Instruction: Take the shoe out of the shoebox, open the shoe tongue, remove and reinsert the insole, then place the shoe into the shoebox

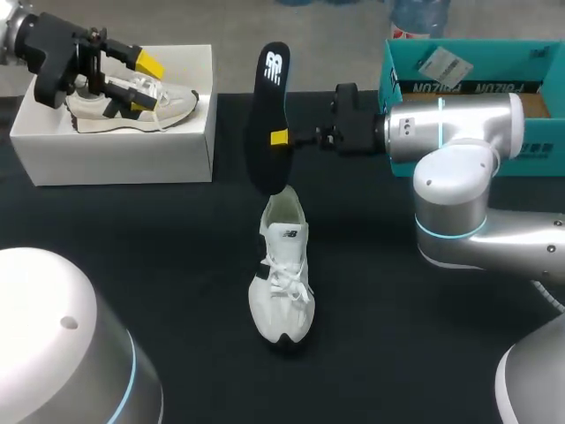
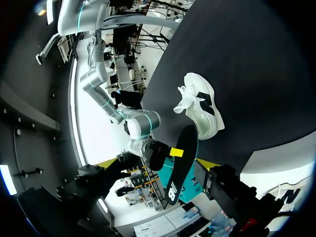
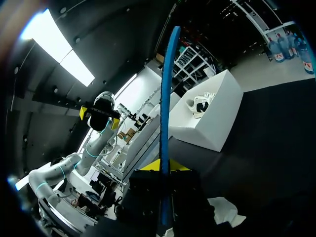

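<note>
Insole (image 1: 265, 106), pinched in your right gripper (image 1: 279, 138) at twelve o'clock of the shoe (image 1: 282, 283): feed it in toe-end first, left gripper (image 1: 139, 86) seemingly open at ten.

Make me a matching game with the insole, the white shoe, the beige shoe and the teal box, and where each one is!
1 insole
2 white shoe
3 beige shoe
4 teal box

A in the white shoebox
B held by the right end effector
C at the far right corner
D in the middle of the black table

Pairs: 1-B, 2-D, 3-A, 4-C
</note>
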`<state>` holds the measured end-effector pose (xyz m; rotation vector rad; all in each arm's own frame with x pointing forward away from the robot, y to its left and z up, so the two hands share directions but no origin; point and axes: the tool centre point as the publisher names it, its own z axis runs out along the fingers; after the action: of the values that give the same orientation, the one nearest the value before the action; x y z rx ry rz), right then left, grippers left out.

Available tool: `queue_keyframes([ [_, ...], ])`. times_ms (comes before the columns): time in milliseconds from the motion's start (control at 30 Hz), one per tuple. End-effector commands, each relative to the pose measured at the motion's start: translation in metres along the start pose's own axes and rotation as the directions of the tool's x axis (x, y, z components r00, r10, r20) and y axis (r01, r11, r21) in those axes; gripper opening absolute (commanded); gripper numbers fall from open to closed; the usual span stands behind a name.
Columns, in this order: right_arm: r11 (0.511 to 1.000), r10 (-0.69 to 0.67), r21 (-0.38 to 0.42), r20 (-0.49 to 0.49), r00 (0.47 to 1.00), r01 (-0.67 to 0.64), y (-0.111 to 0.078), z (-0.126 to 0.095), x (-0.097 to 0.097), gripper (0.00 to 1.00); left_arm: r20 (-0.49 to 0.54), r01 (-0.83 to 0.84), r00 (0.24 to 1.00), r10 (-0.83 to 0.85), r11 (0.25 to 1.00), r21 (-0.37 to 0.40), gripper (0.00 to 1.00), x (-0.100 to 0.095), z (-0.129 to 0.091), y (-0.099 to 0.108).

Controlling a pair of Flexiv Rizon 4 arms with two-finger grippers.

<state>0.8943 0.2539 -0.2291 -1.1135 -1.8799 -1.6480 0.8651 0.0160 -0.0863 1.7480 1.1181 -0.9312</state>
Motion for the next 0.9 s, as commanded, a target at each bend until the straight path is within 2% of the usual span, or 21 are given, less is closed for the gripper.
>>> queue_keyframes([
  [33,1.000,-0.016,0.010,-0.022,1.000,0.016,-0.002,0.012,-0.013,0.00,-0.004,-0.001,1.000,0.001,1.000,0.002,1.00,0.000,0.000,0.000],
  [133,0.999,-0.041,0.000,-0.037,0.998,0.041,-0.005,0.023,-0.025,0.00,-0.004,-0.001,1.000,0.001,1.000,0.002,1.00,0.000,0.000,0.000],
  [267,0.997,-0.054,0.047,-0.015,0.998,0.055,-0.007,0.033,-0.034,0.00,-0.004,-0.001,1.000,0.001,1.000,0.002,1.00,0.000,0.000,0.000],
  [400,0.998,-0.041,0.052,-0.022,0.999,0.042,-0.015,0.038,-0.041,0.00,-0.004,-0.001,1.000,0.001,1.000,0.002,1.00,0.000,0.000,0.000],
  [900,1.000,0.017,0.004,-0.011,1.000,-0.017,-0.058,0.036,-0.042,0.00,-0.004,-0.001,1.000,0.001,1.000,0.002,1.00,0.000,0.000,0.000],
])
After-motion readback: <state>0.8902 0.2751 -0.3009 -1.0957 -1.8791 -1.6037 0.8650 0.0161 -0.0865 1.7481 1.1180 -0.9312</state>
